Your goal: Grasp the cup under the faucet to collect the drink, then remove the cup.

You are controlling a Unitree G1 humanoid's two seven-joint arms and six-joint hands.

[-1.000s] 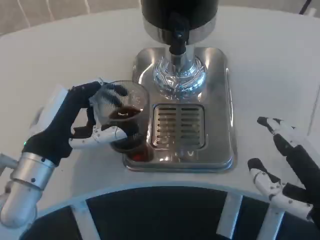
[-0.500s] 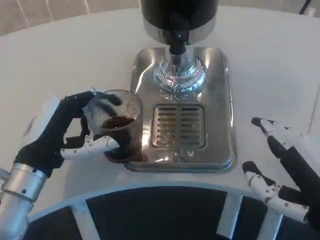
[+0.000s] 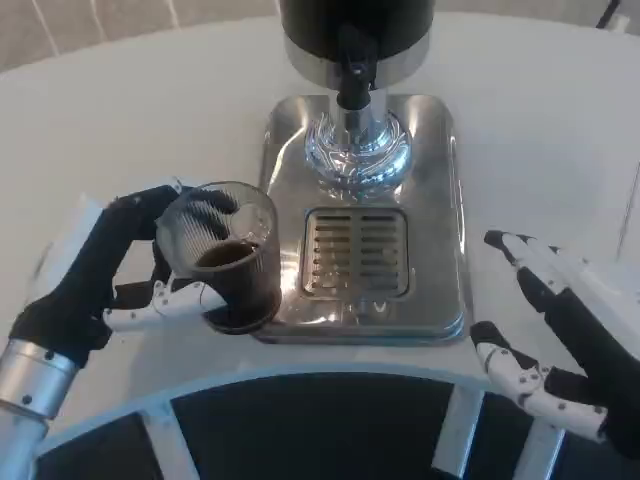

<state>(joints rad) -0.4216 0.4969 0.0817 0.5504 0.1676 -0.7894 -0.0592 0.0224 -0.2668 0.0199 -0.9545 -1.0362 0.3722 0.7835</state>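
White tabletop (image 3: pixel 120 110) surrounds a polished steel drip tray (image 3: pixel 440 200), which carries a slotted grate (image 3: pixel 355 250) at its near centre and the chromed base of a dispenser at its far end. Above that base the black faucet (image 3: pixel 350 70) points down.

Step in hand: removal of the cup, judged from the layout. The cup (image 3: pixel 225 250) is a clear ribbed tumbler, upright, overlapping the near-left edge of the tray and well to the near left of the faucet line. It holds a dark drink filling roughly its lower portion; the upper walls are clear. Collection therefore appears complete.

The left hand (image 3: pixel 105 265) grasps the cup: dark fingers wrap its far-left side and a white-tipped finger (image 3: pixel 175 298) crosses its near side. The right hand (image 3: pixel 560 330) hovers released, fingers apart, above the table just right of the tray, holding nothing.

Next move, by estimate: carry the cup clear of the tray rim toward the left, kept level so the liquid does not slop, then set it on bare table before loosening the grasp.
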